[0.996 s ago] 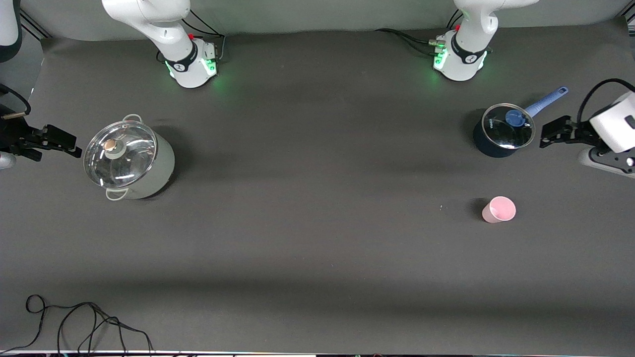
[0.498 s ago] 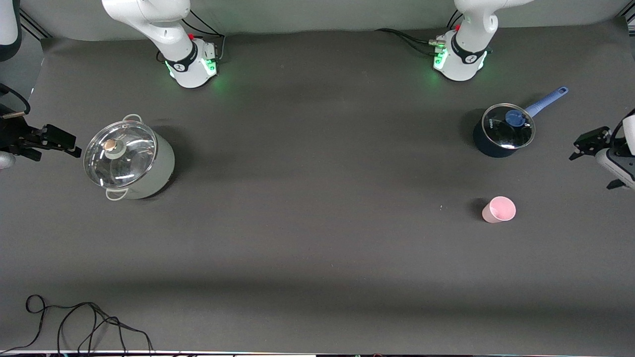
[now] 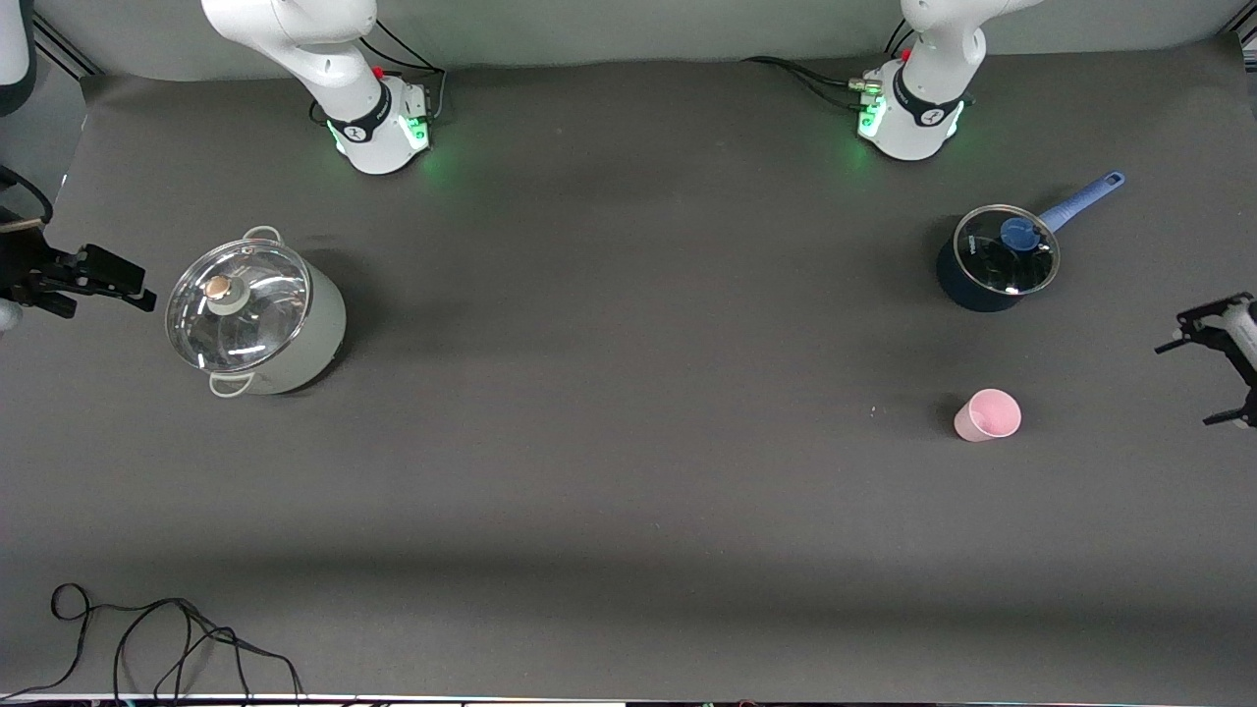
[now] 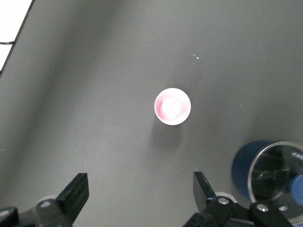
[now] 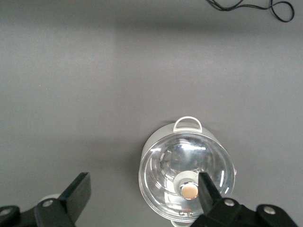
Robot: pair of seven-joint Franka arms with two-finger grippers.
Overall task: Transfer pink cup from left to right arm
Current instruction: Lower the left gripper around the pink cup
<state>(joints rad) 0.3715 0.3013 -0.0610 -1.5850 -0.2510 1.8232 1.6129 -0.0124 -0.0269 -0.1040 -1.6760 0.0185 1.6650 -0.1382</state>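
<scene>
Left hand (image 3: 1213,373) hangs spread, seemingly above table edge near pink cup (image 3: 987,414).

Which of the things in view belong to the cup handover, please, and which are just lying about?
Job: pink cup, upright on the table; left gripper, open, by the cup; right gripper, open, waiting.

Lying about: lidded grey pot, blue-handled saucepan, black cable.

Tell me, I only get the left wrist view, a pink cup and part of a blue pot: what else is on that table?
Observer: A big pale pot with a glass lid stands toward the right arm's end of the table.
Visitor: Where's the other claw?
Observer: The right claw hangs open beside that pot.
Visitor: Has the blue pot a handle?
Observer: Yes, a long blue handle, pointing away from the front camera.
</scene>
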